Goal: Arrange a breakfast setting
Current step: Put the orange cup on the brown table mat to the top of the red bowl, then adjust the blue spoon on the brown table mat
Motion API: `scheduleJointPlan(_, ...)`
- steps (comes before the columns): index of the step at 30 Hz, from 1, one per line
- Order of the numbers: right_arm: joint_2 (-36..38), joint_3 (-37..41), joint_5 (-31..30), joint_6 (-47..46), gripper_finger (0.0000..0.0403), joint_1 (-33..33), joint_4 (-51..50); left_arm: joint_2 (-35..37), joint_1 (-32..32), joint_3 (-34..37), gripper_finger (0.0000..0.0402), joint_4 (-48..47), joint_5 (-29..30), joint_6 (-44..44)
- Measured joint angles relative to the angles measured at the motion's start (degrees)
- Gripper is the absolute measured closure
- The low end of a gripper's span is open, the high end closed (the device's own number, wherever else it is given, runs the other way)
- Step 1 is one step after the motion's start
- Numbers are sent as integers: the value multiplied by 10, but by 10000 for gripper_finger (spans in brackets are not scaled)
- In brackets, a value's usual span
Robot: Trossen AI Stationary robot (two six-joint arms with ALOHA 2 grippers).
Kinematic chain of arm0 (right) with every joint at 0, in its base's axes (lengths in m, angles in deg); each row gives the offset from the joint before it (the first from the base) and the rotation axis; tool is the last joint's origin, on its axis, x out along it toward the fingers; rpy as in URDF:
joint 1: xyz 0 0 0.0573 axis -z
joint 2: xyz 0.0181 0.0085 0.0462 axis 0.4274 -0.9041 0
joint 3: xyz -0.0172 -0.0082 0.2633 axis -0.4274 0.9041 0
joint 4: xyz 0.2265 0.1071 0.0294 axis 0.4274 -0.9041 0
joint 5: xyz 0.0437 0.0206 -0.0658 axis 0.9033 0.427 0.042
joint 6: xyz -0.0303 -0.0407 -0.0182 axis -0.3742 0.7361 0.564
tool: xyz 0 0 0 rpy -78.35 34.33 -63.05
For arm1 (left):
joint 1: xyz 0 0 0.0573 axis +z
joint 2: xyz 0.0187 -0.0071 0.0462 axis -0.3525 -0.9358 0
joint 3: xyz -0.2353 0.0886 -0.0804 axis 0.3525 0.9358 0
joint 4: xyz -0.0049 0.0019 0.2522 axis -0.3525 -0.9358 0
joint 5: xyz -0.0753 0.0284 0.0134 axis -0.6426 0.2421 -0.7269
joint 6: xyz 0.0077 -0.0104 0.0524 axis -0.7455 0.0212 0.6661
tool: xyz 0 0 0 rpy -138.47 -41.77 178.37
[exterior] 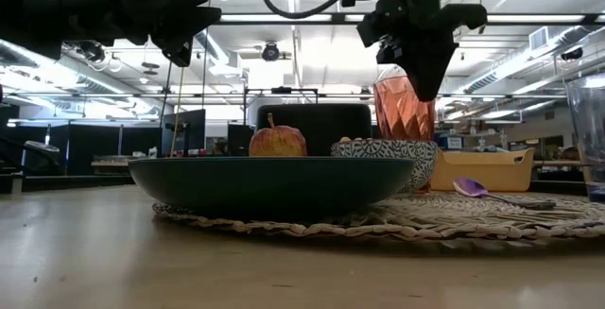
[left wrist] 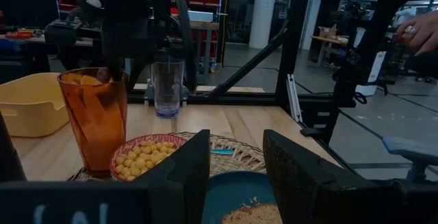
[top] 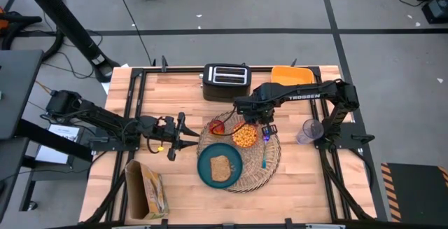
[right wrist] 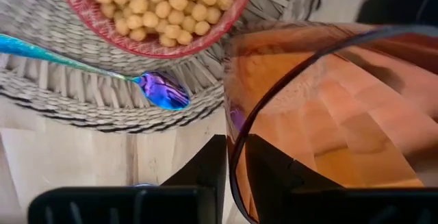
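Observation:
A round woven placemat holds a dark teal plate with a toast slice, a small cereal bowl, a red fruit and a blue spoon. My right gripper is shut on the orange tumbler beside the bowl, at the mat's far right side. My left gripper is open and empty, just left of the placemat, pointing toward the plate. My right gripper holds the tumbler by its rim, one finger inside and one outside, coming from above and pointing down. The tumbler stands upright below the fingers. The bowl hides its base, so I cannot tell whether it rests on the mat.
A black toaster and a yellow bin stand at the far edge. A clear glass stands right of the mat. A brown bag lies near the front left. A person's hand shows beyond the table.

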Motion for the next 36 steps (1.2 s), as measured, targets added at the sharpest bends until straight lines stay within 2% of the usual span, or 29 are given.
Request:
scheduleJointPlan(9,0,-40,-1,-21,290,-11,-20,0,0,0,257,-1,0,0)
scheduleJointPlan(16,0,-121,3,-90,283,-20,-99,0,0,0,257,-8,0,-1)
scheduleJointPlan(22,10,-135,70,-293,285,-46,-88,0,0,0,257,-21,0,-12)
scheduleJointPlan(26,10,-118,62,-455,286,-90,-90,0,0,0,257,-26,0,-20)
scheduleJointPlan(30,9,-80,61,-562,286,-145,-79,0,0,0,257,-27,0,-21)
scheduleJointPlan(36,9,16,42,-737,286,-215,56,0,0,0,257,-25,0,-21)
